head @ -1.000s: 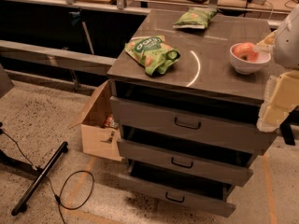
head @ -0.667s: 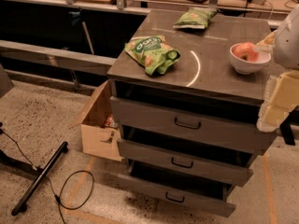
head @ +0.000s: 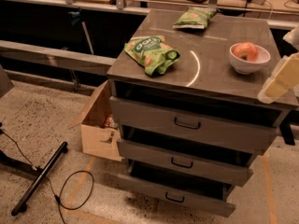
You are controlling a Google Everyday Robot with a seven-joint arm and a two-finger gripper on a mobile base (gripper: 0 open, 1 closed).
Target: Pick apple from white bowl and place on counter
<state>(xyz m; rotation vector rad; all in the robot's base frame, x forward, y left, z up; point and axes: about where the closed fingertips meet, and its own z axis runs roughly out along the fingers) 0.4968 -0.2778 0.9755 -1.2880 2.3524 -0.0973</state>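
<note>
I counted 1 apple (head: 246, 51) inside 1 white bowl (head: 249, 66), right on counter (head: 219, 36) | 2 bags: near green bag (head: 150, 54), far green bag (head: 194, 17) | gripper (head: 279, 80) at right edge, couldn't tell its state

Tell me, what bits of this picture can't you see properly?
Camera view:
- Pale cream gripper, by the right end of the glossy dark grey counter: mostly cut off by the picture's right edge.
- Reddish-orange round apple: underside hidden inside the small white bowl.
- Brown cardboard box on the floor: contents mostly hidden by its own walls.
- Far green snack bag: lettering too small to read.
</note>
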